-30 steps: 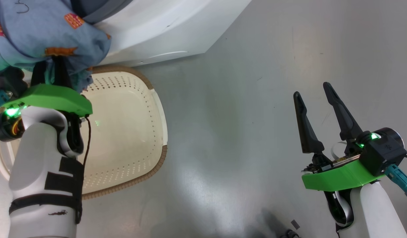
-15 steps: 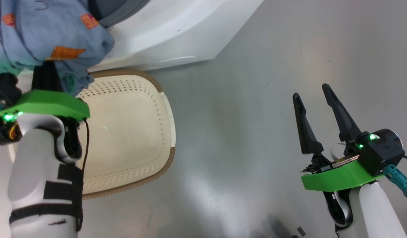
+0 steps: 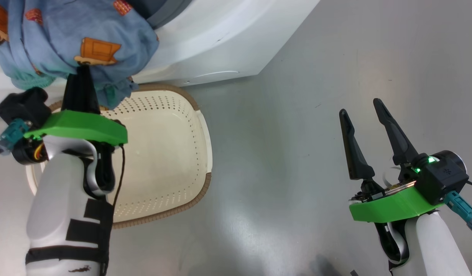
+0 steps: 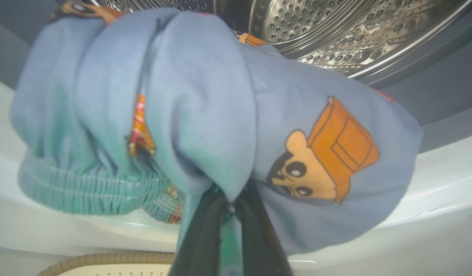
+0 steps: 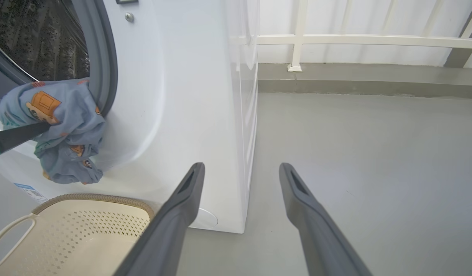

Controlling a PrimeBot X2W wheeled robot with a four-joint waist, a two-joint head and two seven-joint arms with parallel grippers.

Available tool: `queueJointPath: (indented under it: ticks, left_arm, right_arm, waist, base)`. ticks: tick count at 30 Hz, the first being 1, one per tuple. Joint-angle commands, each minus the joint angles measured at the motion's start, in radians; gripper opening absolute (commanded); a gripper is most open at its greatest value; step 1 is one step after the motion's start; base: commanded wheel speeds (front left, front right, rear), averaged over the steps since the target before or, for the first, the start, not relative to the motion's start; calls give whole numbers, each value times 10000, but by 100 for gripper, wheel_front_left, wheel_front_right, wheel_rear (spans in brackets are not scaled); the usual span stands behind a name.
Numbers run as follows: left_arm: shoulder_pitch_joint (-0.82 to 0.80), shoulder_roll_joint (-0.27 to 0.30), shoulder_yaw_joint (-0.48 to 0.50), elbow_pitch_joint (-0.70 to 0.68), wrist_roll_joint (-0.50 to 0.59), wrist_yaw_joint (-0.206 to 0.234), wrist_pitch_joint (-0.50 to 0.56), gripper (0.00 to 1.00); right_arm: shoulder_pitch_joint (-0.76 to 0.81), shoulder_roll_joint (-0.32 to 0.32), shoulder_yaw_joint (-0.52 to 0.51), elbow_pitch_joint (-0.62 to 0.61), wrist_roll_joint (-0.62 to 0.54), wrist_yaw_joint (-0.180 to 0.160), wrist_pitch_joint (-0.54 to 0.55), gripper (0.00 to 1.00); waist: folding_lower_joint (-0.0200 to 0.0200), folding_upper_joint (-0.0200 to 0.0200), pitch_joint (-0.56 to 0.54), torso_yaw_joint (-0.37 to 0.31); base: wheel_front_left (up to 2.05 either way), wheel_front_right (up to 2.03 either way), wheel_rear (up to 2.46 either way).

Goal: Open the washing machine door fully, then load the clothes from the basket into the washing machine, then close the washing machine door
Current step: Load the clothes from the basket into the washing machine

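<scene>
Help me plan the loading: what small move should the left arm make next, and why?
Probably push the left gripper, shut on the clothes, forward into the drum before releasing: the bundle hangs at the door opening, outside the drum, above the basket.

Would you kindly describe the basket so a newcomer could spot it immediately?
Find the big white washing machine; on the grey floor at its foot sits the basket. Unlike the machine and the blue clothes above, it is cream perforated plastic with a brown woven-look rim.
</scene>
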Motion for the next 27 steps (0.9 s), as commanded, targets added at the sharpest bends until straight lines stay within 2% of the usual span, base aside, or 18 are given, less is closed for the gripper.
queueJointPath:
  ticks: [1, 12, 21, 27]
  left_arm:
    - [312, 292, 89, -342, 21, 101, -62, 0]
    - [52, 461, -71, -868, 484, 650, 16, 0]
    - [-798, 911, -44, -1253, 667, 968, 576, 0]
    - [-1851, 1349, 108, -747, 765, 1189, 901, 0]
  right_arm:
    - [256, 24, 201, -192, -38, 16, -46, 100]
    - [302, 24, 257, -157, 179, 16, -46, 100]
    - [342, 24, 397, -109, 520, 16, -46, 100]
    - [384, 24, 588, -58, 728, 16, -46, 100]
  waist:
    - [0, 0, -40, -11]
    - [0, 0, -201, -138]
    - [0, 0, -319, -500]
    - [0, 0, -286, -936]
  base:
    - [0, 0, 0]
    - [0, 0, 0]
    - [0, 0, 0]
    - [0, 0, 0]
